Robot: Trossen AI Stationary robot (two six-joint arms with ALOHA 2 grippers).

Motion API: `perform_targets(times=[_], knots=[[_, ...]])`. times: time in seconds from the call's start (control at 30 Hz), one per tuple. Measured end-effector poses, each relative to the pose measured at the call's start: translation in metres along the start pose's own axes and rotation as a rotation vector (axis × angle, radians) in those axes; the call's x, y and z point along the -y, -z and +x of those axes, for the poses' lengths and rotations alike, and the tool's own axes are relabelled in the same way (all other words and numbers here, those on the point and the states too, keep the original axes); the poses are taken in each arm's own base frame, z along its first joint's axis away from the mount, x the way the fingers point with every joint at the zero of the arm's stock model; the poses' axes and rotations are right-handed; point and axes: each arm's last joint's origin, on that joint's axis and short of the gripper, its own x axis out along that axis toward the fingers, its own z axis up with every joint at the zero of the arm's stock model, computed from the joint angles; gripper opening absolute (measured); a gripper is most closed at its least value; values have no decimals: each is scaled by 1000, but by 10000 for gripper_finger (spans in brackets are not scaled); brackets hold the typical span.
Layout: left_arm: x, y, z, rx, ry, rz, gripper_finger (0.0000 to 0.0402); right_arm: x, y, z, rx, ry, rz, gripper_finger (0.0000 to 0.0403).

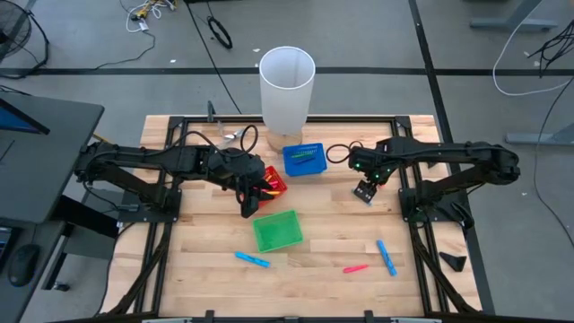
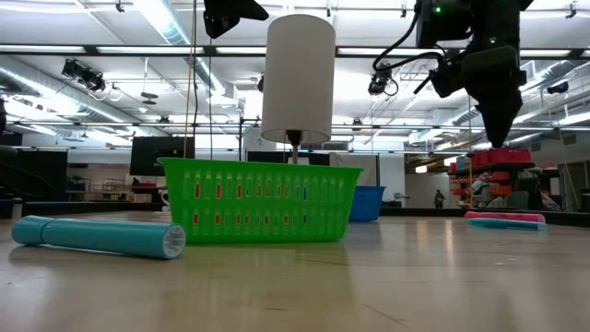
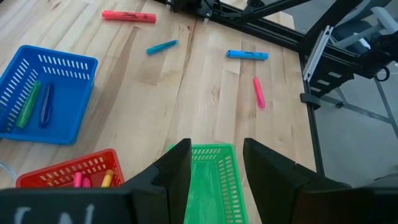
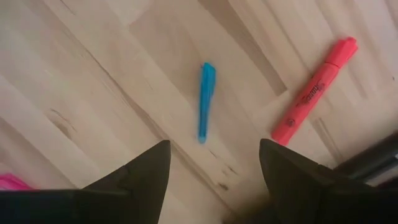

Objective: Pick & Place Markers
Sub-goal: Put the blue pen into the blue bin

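Observation:
Loose markers lie flat on the wooden table: a light blue one (image 1: 252,259), a pink one (image 1: 355,267) and another light blue one (image 1: 387,257) toward the near edge. A thin blue marker (image 4: 206,101) and a red marker (image 4: 314,90) lie below my right gripper (image 4: 214,146), which is open, points down and hovers well above them. My left gripper (image 3: 214,143) is open with nothing between its fingers. It hangs above the green basket (image 1: 277,231), beside the red basket (image 1: 273,184). The blue basket (image 1: 303,159) holds green and blue markers (image 3: 28,102). The red basket holds pink and yellow ones (image 3: 90,180).
A tall white cylinder (image 1: 287,87) stands at the table's far edge behind the blue basket. Black frame rails (image 1: 413,215) run along the table's sides. Bare wood lies between the green basket and the right-hand markers.

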Motion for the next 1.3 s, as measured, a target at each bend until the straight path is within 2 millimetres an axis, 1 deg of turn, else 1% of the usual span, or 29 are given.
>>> perform_targets(times=[0.07, 0.23, 0.43, 0.8, 0.93, 1.1, 1.3], knots=[[0, 0, 0, 0, 0, 0, 151, -1, -1, 5, 19, -12, -6, 249], [0, 0, 0, 1, 0, 0, 151, 0, 1, 28, 24, -40, 7, 249], [0, 0, 0, 1, 0, 1, 151, 4, 7, 55, 23, -43, 12, 249], [0, 0, 0, 1, 0, 2, 151, 11, 20, 96, 49, -82, 13, 249], [0, 0, 0, 1, 0, 3, 151, 12, 23, 110, 20, -67, 11, 249], [0, 0, 0, 0, 0, 3, 151, 12, 21, 121, -20, -26, -15, 249], [-1, -1, 0, 2, -5, 1, 151, 16, 18, 122, -31, -36, -17, 249]])
